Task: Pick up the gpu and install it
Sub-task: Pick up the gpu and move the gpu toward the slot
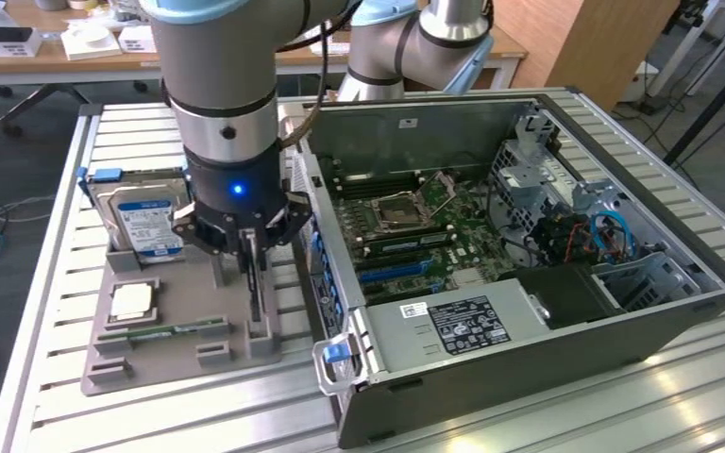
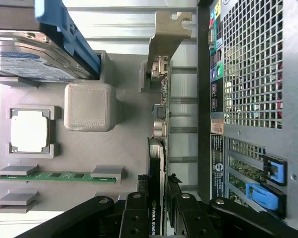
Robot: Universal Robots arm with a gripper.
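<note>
Clamped in the claw (image 2: 156, 198): thin black gpu (image 2: 158, 163), on edge over grey tray (image 2: 89, 148). Wrist view: its silvery bracket (image 2: 169, 34). Exterior view: open case (image 1: 564, 359), green board (image 1: 419, 222).

In the exterior view, the end effector (image 1: 252, 247) covers part of the gpu (image 1: 257, 293). In the wrist view, the picture edge cuts off the hard drive (image 2: 30, 59) and one end of the gpu (image 2: 158, 163). Text on the power supply label (image 1: 463, 319) is too small to read.
</note>
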